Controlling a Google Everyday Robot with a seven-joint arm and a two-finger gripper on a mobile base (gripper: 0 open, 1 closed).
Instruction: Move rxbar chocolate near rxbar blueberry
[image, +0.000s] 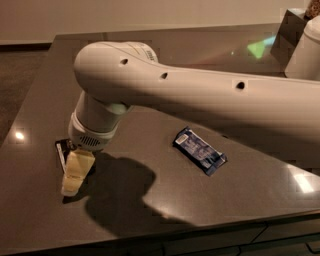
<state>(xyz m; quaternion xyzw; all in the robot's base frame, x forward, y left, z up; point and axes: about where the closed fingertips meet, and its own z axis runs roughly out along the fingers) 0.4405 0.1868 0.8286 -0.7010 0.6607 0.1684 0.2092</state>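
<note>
The rxbar chocolate (60, 151) is a black-wrapped bar lying near the left edge of the dark table (165, 200). Only its left end shows; the rest is hidden under my gripper. My gripper (76, 174) is cream-coloured, hangs from the big white arm (200, 100) and sits right on top of the black bar, low at the table surface. The rxbar blueberry (200, 150) is a blue-wrapped bar lying flat in the middle of the table, well to the right of the gripper and apart from it.
The table's left edge runs close to the black bar and its front edge lies well below the gripper. A brown box-like object (294, 27) stands at the back right corner, beside a white container (307, 55).
</note>
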